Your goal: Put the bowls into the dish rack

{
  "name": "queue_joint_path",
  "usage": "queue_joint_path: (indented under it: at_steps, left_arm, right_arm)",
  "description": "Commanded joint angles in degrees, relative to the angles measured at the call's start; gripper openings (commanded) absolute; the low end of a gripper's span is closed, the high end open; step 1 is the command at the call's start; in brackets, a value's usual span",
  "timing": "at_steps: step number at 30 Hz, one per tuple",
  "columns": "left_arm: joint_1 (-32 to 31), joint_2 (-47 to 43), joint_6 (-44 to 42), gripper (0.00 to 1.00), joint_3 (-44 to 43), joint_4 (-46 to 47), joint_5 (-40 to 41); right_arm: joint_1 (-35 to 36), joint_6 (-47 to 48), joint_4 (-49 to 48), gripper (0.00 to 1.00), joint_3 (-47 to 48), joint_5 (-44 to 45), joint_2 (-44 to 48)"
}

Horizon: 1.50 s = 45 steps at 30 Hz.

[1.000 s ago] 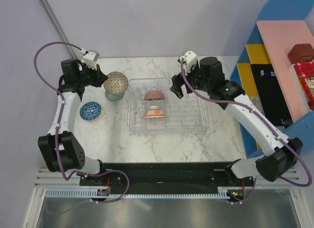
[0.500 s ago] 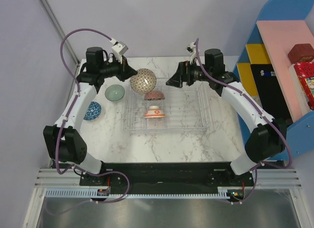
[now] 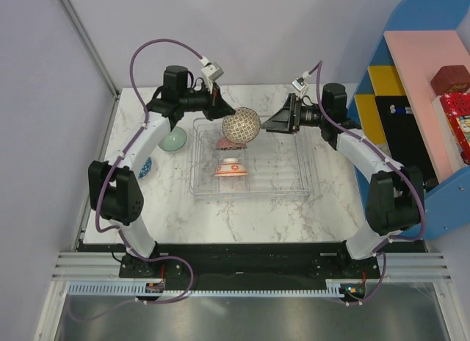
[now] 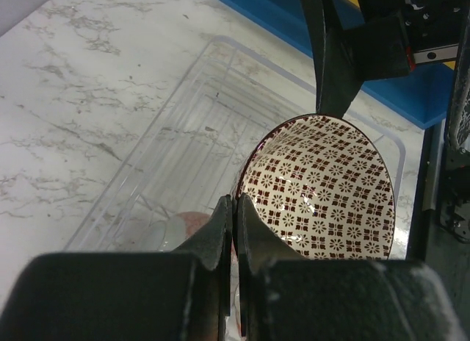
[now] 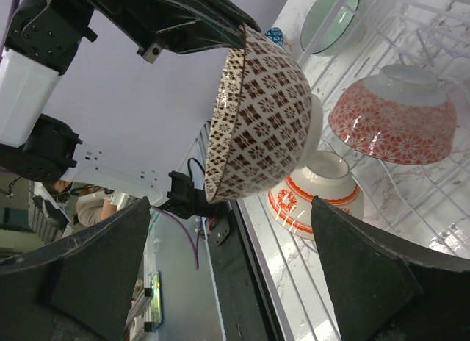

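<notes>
The left gripper was clenched on the rim of the beige lattice bowl, one finger inside and one outside, holding it tilted on its side in the air above the far, upper edge of the clear dish rack. The right gripper hung just to the right of the bowl in the top view, with its jaws spread wide, empty, and pointed at it.

Judging from that pose, the step was either a hand-over to the right arm or a direct placement into a slot. Either way, the pinch on the thin rim looked easy to twist, so the bowl needed to travel slowly. For a hand-over, the right fingers would best close across the rim opposite the left grip before the left let go. For a placement, the bowl would best come down into a free row to the right of the two already loaded, clear of both.

Five bowls were in view:
- The lattice bowl, held in the air.
- Two in the left part of the rack, a pink floral bowl and an orange-banded bowl, both apparently foot-up.
- Two on the marble table left of the rack, a pale green bowl and a blue bowl partly hidden behind the left arm.

There was one rack.
</notes>
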State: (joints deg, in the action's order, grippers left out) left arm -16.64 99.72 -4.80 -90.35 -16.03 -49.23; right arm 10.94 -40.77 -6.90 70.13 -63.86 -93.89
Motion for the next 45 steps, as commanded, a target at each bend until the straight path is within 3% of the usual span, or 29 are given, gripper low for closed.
queue_joint_path:
  at_steps: [1, 16, 34, 45]
  left_arm:
    - [-2.4, 0.7, 3.8, 0.02, -4.0, 3.6, -3.3]
    - [-5.0, 0.6, 4.3, 0.02, -5.2, 2.9, -3.3]
    - [-6.6, 1.0, 4.2, 0.02, -5.9, 2.3, -3.5]
    - [-6.7, 1.2, 3.8, 0.02, -6.0, 1.9, -3.4]
  right_arm:
    - [0.0, -2.1, -5.9, 0.98, -1.8, -4.5, -0.4]
    - [0.0, -0.9, -5.9, 0.98, -3.5, -3.9, -2.7]
    - [0.2, -8.5, -15.7, 0.98, -4.8, -5.1, -3.9]
    - [0.5, -11.1, -19.0, 0.92, -6.0, -6.9, -3.9]
